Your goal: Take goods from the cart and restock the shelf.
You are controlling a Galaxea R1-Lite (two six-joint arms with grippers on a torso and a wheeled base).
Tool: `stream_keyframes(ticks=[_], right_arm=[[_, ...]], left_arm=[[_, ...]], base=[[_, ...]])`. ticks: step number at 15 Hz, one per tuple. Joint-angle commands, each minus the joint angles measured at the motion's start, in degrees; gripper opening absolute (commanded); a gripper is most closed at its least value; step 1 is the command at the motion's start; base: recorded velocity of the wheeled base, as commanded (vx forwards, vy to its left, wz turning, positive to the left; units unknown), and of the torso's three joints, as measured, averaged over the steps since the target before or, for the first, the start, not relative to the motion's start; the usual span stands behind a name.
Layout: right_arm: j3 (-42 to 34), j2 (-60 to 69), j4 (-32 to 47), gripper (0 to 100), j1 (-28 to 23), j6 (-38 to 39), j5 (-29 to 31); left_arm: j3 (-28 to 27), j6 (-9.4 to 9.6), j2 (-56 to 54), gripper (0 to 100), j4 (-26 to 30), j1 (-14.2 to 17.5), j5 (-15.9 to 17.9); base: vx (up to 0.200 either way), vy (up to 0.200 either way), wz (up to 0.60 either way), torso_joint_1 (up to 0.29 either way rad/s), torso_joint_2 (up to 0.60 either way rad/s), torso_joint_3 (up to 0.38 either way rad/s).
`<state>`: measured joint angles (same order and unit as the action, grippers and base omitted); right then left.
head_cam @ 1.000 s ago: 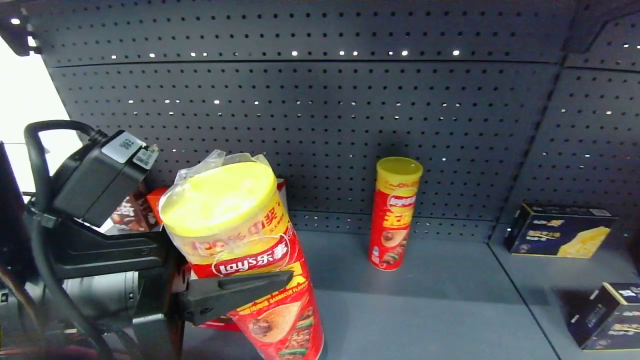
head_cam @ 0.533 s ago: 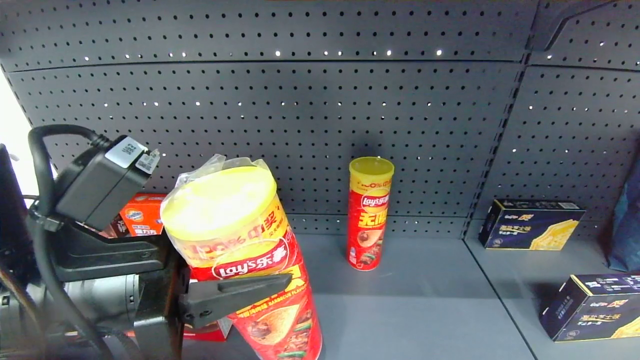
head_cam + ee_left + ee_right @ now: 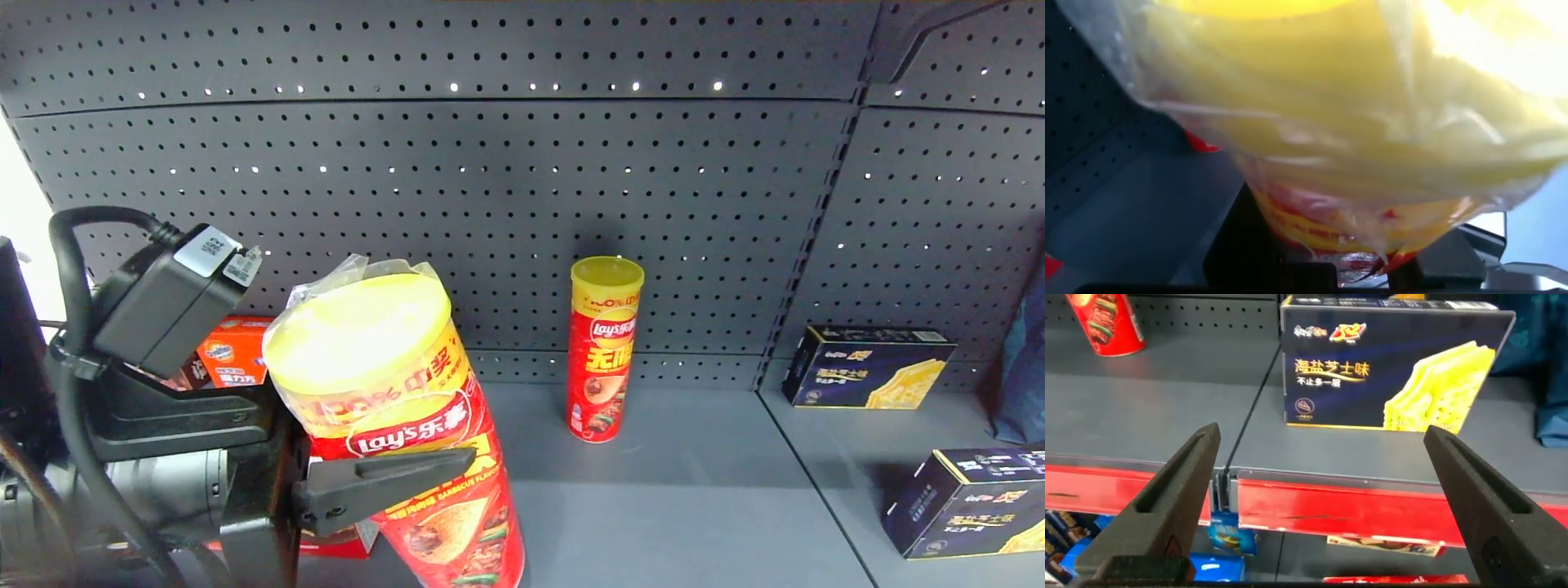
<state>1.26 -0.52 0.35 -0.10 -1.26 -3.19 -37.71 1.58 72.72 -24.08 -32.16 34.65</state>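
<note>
Left end effector (image 3: 404, 482), clamping chip can (image 3: 384, 367), blocks orange box (image 3: 237, 353) (partly); second can (image 3: 604, 359) beyond.

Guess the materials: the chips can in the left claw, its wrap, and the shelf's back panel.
Chips can: probably printed cardboard tube, glossy; yellow lid looks like translucent plastic.
Wrap: thin clear plastic film, crinkled and shiny.
Back panel: likely painted sheet metal, matt dark grey, with regular punched holes letting light through.
</note>
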Motion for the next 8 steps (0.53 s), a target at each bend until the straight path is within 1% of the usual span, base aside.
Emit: stream_keyframes(ticks=[1,2,3,4,5,6,8], right_arm=[[21.9,-20.8,1.1,100,0.3,-0.9,-2.1],[24.4,-25.4,-0.3,100,0.7,-0.9,-3.0],[24.1,-25.4,-0.4,100,0.9,-1.0,-3.3],[23.4,-25.7,-0.6,100,3.3,-0.7,-6.5],[24.0,-28.3,-0.6,100,5.3,-0.7,-8.8],[24.1,-30.9,-0.9,100,7.6,-1.1,-9.9],[24.8,-37.0,-2.5,100,14.1,-2.7,-10.0]], left_arm=[[-0.1,0.0,0.2,0,0.0,-0.1,0.0],[1.0,0.26,0.8,0,-0.1,-0.2,-0.1],[1.0,0.44,0.9,0,-0.1,-0.1,-0.1],[1.2,1.49,0.9,0,0.2,-0.1,-0.2],[1.6,1.67,0.9,0,0.3,0.0,-0.4],[3.0,1.76,0.9,0,0.0,0.0,-0.5],[4.4,3.07,0.8,0,0.1,0.1,-0.5]], base=[[0.0,0.0,0.0,0.0,0.0,0.0],[0.0,0.0,0.0,0.0,0.0,0.0],[0.0,0.0,0.0,0.0,0.0,0.0],[0.0,0.0,0.0,0.0,0.0,0.0],[0.0,0.0,0.0,0.0,0.0,0.0],[0.0,0.0,0.0,0.0,0.0,0.0],[0.0,0.0,0.0,0.0,0.0,0.0]])
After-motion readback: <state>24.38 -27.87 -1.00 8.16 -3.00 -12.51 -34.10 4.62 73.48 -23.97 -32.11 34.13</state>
